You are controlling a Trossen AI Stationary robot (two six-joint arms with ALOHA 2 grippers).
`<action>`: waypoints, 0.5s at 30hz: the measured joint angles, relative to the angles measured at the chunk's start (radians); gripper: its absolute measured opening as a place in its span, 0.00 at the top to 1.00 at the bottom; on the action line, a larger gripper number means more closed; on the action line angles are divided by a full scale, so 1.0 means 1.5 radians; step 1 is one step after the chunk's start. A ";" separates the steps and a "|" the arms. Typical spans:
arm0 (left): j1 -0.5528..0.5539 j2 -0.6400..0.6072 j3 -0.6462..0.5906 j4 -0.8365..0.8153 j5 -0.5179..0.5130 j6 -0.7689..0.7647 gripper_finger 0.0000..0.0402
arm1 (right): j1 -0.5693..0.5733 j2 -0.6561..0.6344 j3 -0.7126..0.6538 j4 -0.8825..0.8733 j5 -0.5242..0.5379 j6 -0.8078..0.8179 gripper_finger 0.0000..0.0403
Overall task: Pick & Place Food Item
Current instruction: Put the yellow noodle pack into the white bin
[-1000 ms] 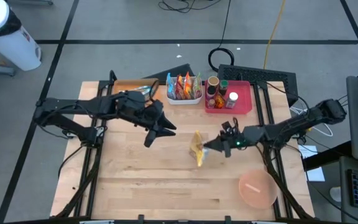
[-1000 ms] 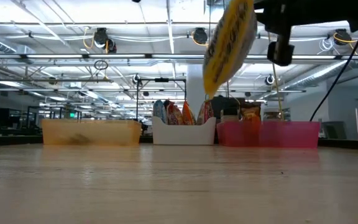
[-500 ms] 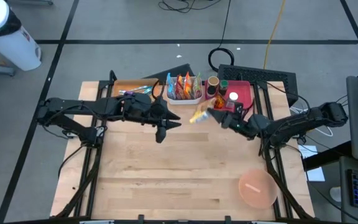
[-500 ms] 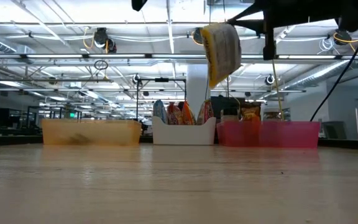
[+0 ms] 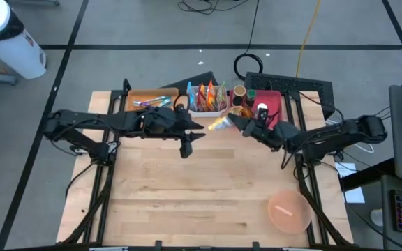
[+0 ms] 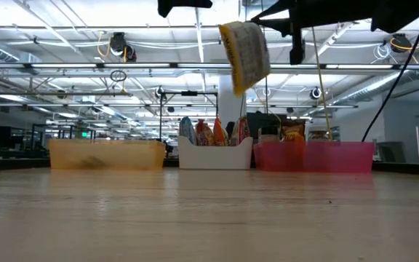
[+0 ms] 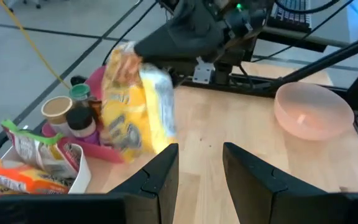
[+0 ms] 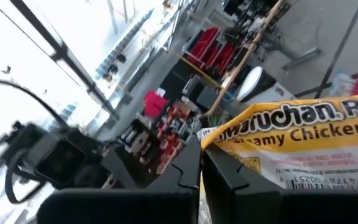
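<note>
The right gripper was closed on the yellow noodle packet and held it in the air, above the far part of the counter, just beside the white bin of snack bags. The carrying step seemed to be in hand. The next move probably calls for passing the packet to the left gripper. The left gripper hovered near, partly open and empty. The packet read "Maruchan" and "Creamy Chicken".
</note>
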 joint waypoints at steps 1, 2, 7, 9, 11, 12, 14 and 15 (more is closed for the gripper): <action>0.000 0.002 0.000 0.004 0.000 -0.001 0.67 | -0.001 0.008 0.009 -0.002 -0.008 -0.004 1.00; 0.000 0.003 0.000 0.002 0.000 -0.003 0.67 | -0.001 0.017 0.018 -0.005 -0.010 -0.011 1.00; 0.000 0.003 0.000 -0.001 -0.022 -0.018 0.67 | -0.005 0.062 0.061 -0.006 -0.030 -0.021 1.00; 0.000 0.003 0.000 -0.005 -0.038 -0.018 0.67 | -0.005 0.078 0.074 -0.004 -0.031 -0.021 1.00; 0.001 0.003 0.000 -0.005 -0.042 -0.019 0.67 | -0.005 0.090 0.086 -0.004 -0.044 -0.025 1.00; 0.003 0.003 0.000 -0.005 -0.043 -0.021 0.67 | -0.005 0.096 0.095 -0.004 -0.049 -0.031 1.00; 0.006 0.003 0.000 -0.008 -0.047 -0.028 0.67 | -0.005 0.108 0.112 -0.005 -0.064 -0.039 1.00; 0.008 0.004 0.000 -0.010 -0.048 -0.033 0.67 | -0.005 0.116 0.122 -0.004 -0.066 -0.043 1.00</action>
